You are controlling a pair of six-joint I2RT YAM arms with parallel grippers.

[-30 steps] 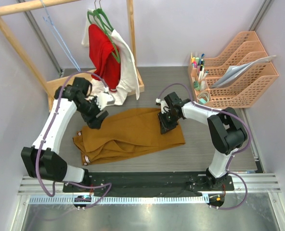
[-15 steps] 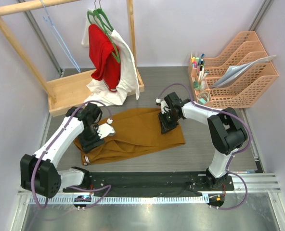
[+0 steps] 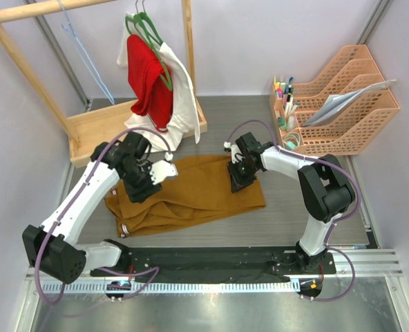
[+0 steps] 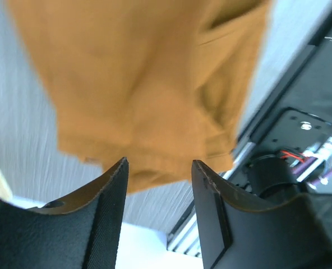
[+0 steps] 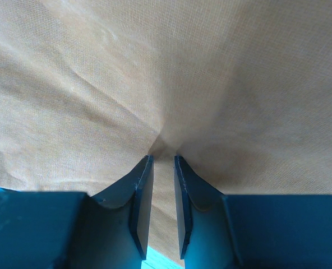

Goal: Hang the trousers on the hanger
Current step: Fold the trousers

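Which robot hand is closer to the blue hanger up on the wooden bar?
Left. The left gripper hovers over the left end of the trousers, below the light-blue hanger on the rail. The right gripper rests over the trousers farther right, away from it.

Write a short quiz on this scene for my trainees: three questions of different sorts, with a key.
1. True or false: the trousers already hang on the light-blue hanger.
2. Which one pinches the trousers' cloth? A) left gripper B) right gripper C) neither
3. Fill in the blank: the red garment hangs on a hanger coloured ____.

Key:
1. False. They lie on the table.
2. C.
3. Green: it is on a green hanger.
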